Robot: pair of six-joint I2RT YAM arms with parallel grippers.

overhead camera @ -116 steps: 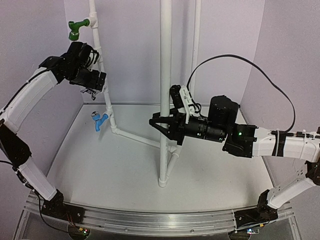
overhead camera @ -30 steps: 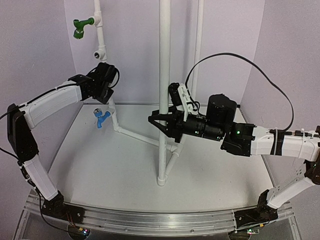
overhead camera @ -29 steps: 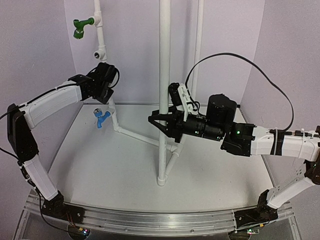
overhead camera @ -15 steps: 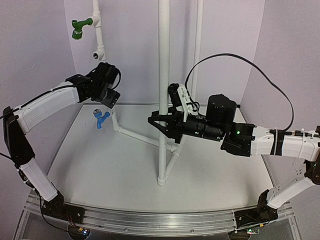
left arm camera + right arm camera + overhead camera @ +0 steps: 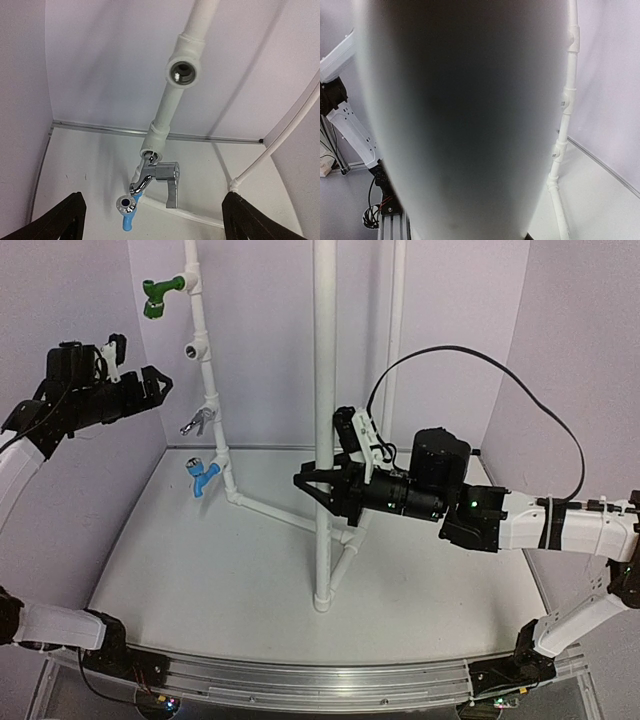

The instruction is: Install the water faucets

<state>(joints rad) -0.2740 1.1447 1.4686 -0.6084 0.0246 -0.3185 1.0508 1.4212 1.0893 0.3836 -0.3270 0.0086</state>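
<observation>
- Ahead of the left end effector [image 5: 158,386] and somewhat below it, the silver faucet [image 5: 159,174] hangs from a tee on the slim riser pipe [image 5: 208,380]. Clear air lies between them and nothing touches.
- Its fingers [image 5: 65,220] stand wide apart at the two lower corners of the wrist view, with nothing between them.
- The silver faucet's body sticks out sideways from the riser, across the pipe's line. Its handle hangs straight down and its spout curls down toward the blue faucet [image 5: 203,478], which sits just beneath on the same riser.
- Straight in front of the left end effector, above the silver faucet, an empty tee [image 5: 182,75] faces it with an open mouth. The green faucet [image 5: 155,296] is higher still.
- The left arm is much the nearer one to all of this. The right end effector [image 5: 318,490] is clamped around the thick upright pipe [image 5: 326,360], which stands on the bench [image 5: 220,570], with the riser well off beyond its tips.
- I'd judge the silver faucet placed but maybe not seated. It looks a little crooked, so a return would go forward and down along that sideways axis.
- No loose faucet for the empty tee shows in any view.
- A second ago the left end effector was closed, right at the spot on the riser where the silver faucet now hangs. It has since opened and drawn back and upward, leaving the faucet behind.
- The blue and green faucets haven't shifted, and the right arm's hold on the pipe looks the same.
</observation>
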